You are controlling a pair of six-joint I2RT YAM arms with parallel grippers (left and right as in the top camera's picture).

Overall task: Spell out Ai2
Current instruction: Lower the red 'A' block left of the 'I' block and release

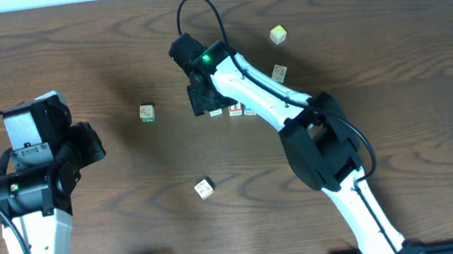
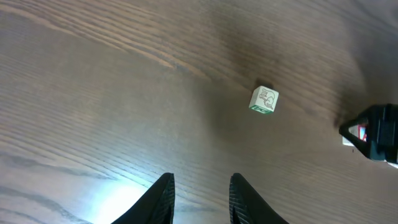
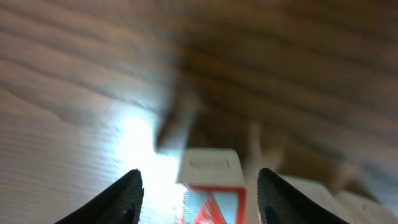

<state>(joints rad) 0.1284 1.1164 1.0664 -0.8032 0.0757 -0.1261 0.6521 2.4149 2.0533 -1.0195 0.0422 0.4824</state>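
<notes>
Seemingly the work is at the left end of the word. The right gripper (image 3: 199, 175) hangs low over the left end of a short row of blocks (image 1: 236, 110) at mid-table. Its jaws are spread, a red-marked block (image 3: 210, 186) stands between them with a gap on either side, and nothing is gripped. (The wrist view is blurred and no letter can be read, so I cannot tell whether the row spells Ai2.)

If that block sits true beside its right neighbour (image 3: 311, 196), the next move calls for a straight lift clear without brushing it. If not, it calls for a close and a small shift rightward.

The right arm reaches from its near-right base toward the far middle, wrist bent down. The left gripper (image 2: 200, 196) is spread and empty, hovering at the left over bare table (image 2: 93, 93). A loose green-printed block (image 2: 263, 100) lies farther off to its right, well apart.
</notes>
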